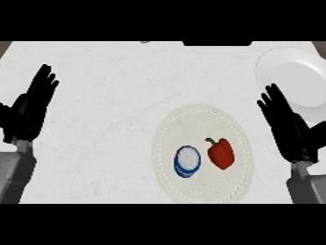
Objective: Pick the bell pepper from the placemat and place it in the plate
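A red bell pepper (221,153) with a green stem lies on the right half of a round cream placemat (202,119) near the counter's front. The white plate (299,81) sits at the far right, behind the placemat. My right hand (289,127) is open, fingers straight and pointing away, to the right of the pepper and just in front of the plate's near rim. My left hand (26,111) rests open at the left side, far from the placemat. Neither hand holds anything.
A small blue can with a silver-white top sits on the placemat just left of the pepper. The white marble counter (123,76) stretches between the hands. Brown floor shows at both top corners.
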Available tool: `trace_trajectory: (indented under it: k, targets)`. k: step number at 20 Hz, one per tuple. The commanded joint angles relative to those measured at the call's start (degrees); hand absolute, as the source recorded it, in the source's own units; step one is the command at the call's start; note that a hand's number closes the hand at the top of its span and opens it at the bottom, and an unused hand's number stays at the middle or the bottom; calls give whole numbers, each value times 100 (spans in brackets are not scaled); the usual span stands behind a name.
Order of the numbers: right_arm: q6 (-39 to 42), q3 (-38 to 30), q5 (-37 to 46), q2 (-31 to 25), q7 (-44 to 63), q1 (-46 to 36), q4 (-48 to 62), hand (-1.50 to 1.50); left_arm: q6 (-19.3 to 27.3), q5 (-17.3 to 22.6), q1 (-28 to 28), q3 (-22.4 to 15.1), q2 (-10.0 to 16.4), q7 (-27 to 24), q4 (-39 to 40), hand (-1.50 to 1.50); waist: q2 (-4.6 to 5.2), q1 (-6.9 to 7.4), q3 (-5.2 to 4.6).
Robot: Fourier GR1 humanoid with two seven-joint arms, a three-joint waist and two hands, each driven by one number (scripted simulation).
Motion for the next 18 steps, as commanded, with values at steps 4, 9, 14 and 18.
trace_trajectory:
  k: [4,9,14,18]
  targets:
    - [1161,-255,-42,-857,-341,-1616,-205,150,68,-111,595,-494,-505,498,291,0,116,151,-57]
    - [588,-322,1892,-1790,-1262,-1800,464,150,72,-78,1040,-975,-1072,758,200,0,145,201,-50]
    - [1015,-636,1419,-1170,-2873,-1721,1473,-150,-10,-47,1565,-961,-966,823,-193,0,93,58,-50]
    - [1607,-487,1614,-1491,-3203,-1421,1310,-150,188,-198,1615,-1016,-1166,722,-159,0,78,-39,-57]
